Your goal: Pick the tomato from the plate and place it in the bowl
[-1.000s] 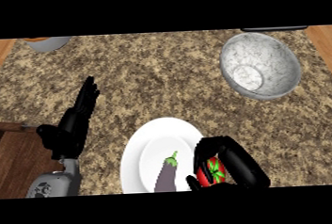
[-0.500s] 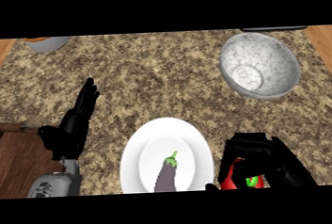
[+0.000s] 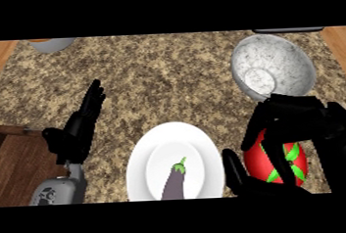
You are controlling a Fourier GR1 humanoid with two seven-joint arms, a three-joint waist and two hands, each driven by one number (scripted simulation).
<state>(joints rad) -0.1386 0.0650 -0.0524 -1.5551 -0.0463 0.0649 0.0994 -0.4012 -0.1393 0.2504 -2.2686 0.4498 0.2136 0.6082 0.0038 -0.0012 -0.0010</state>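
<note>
Since a moment ago, the right hand (image 3: 315, 126) has carried the tomato (image 3: 263, 164) off the plate (image 3: 144, 158) and up toward 1 o'clock, nearer the bowl (image 3: 293, 59). That hand is now curled round the tomato, fingers over its top and thumb below, so only part of the red skin and green stripes shows. The tomato sits at about 4 o'clock in the view, just beside the plate's rim at its 3 o'clock side and clear of it. The hand's knuckles come close under the bowl's rim at its 6 o'clock edge; whether they touch it cannot be told.

At 6 o'clock in the view, the white plate lies on the speckled desk (image 3: 167, 74), with a purple eggplant (image 3: 174, 181) on it, stem toward 12 o'clock.

At 8 o'clock in the view, the left hand (image 3: 78, 131) rests open with fingers straight, next to a dark wooden tray (image 3: 15, 162).
</note>
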